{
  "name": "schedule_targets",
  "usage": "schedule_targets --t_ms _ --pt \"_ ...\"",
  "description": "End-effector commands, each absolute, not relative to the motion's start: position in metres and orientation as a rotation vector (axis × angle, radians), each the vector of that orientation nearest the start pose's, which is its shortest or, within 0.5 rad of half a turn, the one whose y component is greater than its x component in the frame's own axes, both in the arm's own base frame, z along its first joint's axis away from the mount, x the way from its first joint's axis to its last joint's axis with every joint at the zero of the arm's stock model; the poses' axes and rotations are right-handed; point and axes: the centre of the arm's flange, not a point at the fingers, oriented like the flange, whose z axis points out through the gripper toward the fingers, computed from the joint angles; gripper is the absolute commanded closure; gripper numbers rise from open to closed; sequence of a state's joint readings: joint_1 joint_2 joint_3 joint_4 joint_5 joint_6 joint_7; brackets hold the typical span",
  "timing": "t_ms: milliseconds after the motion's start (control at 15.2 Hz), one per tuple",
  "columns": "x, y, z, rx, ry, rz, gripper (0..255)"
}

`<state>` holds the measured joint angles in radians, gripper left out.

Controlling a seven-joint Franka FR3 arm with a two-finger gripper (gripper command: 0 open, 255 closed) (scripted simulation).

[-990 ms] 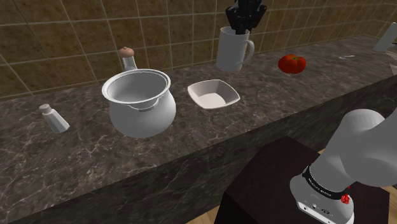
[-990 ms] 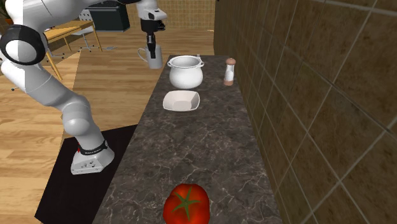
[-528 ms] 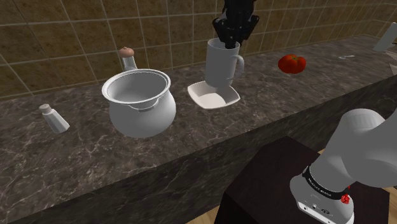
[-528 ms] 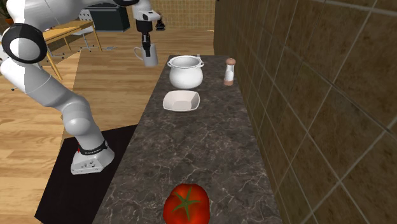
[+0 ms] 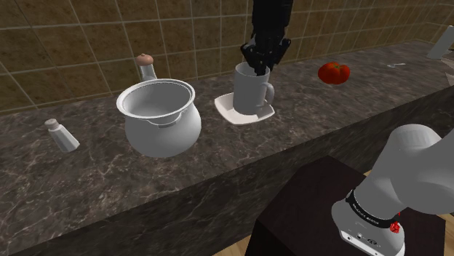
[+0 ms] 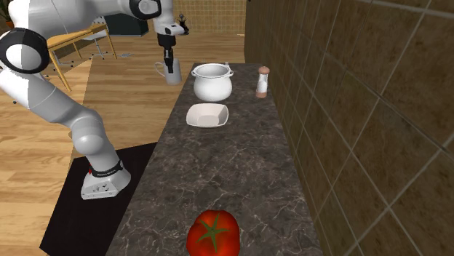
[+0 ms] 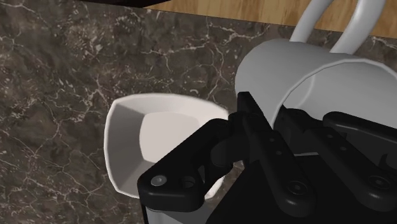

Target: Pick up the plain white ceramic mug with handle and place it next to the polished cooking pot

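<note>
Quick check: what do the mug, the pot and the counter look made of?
The mug is plain matte grey-white with no gloss; perhaps ceramic, but the look leaves it open. The pot is white with soft shading on its belly, not clearly metal. The counter looks like dark stone, judging by its pale marble veining.

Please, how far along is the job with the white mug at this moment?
Done: the gripper clasps the white mug at its rim and holds it clear of the counter. In hand: the mug hangs in the air near the white bowl, apart from the pot. Left: bring it beside the pot, set it down, open the fingers.
</note>
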<state>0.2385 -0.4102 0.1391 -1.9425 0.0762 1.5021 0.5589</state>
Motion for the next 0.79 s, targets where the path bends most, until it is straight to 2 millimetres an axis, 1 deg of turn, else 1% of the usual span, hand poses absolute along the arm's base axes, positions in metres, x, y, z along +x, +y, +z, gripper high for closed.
schedule_targets --t_ms 0,726 --pt "0.380 0.172 0.630 -3.123 0.297 0.061 255" --pt "0.380 0.172 0.572 -3.123 0.297 0.061 255"
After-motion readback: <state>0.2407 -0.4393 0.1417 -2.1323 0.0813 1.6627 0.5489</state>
